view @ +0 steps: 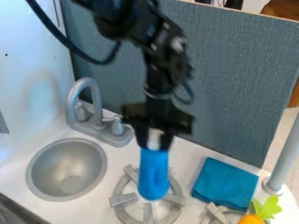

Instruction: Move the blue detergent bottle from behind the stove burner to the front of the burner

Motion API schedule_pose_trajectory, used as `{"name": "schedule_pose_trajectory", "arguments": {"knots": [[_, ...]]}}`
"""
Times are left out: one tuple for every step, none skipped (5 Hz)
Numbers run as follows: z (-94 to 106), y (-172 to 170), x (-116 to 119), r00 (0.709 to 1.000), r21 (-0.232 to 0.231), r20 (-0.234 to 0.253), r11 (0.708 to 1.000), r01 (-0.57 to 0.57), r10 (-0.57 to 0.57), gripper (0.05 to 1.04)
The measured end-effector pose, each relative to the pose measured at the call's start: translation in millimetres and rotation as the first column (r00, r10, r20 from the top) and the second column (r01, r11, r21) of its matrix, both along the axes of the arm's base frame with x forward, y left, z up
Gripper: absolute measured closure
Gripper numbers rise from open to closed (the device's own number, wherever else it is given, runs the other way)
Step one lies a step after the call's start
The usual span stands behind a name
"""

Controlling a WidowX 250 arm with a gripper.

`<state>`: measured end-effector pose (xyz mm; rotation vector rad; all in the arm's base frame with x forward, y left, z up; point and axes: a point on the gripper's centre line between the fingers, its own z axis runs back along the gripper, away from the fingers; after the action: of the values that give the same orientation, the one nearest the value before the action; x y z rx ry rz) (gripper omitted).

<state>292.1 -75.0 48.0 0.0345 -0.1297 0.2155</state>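
The black tool (154, 143) is clamped on the pale upper end of a long, rounded blue object (154, 175), which hangs upright in front of the gray burner (123, 200) on the white counter (186, 162). A round sink (67, 170) and gray faucet (88, 83) lie to the left, while a folded teal cloth (225, 183) lies right of the burner, near an orange toy with green leaves (251, 219).

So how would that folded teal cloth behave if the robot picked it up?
The folded teal cloth would probably droop and might unfold, since it looks like soft, folded fabric. Lying flat and low, it seems unlikely to roll or tip if pushed.
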Motion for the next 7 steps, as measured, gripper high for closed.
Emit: {"name": "schedule_pose_trajectory", "arguments": {"knots": [[-6.4, -28.4, -1.7, 0.995, 0.019, 0.041, 0.996, 0.092, -0.092, 0.577], [-35.9, -52.2, -10.6, 0.988, 0.058, 0.008, 0.987, 0.151, -0.152, 0.577], [-51.0, -69.2, -3.5, 0.986, 0.052, 0.008, 0.984, 0.168, -0.168, 0.577], [-56.3, -75.5, -0.4, 0.985, 0.027, 0.015, 0.985, 0.172, -0.172, 0.577], [-57.0, -78.7, 4.9, 0.981, 0.017, 0.047, 0.983, 0.185, -0.186, 0.577], [-58.0, -78.6, 7.8, 0.980, 0.026, 0.052, 0.981, 0.191, -0.192, 0.577], [-58.6, -73.5, -0.1, 0.978, 0.028, 0.056, 0.979, 0.199, -0.201, 0.577]]}}
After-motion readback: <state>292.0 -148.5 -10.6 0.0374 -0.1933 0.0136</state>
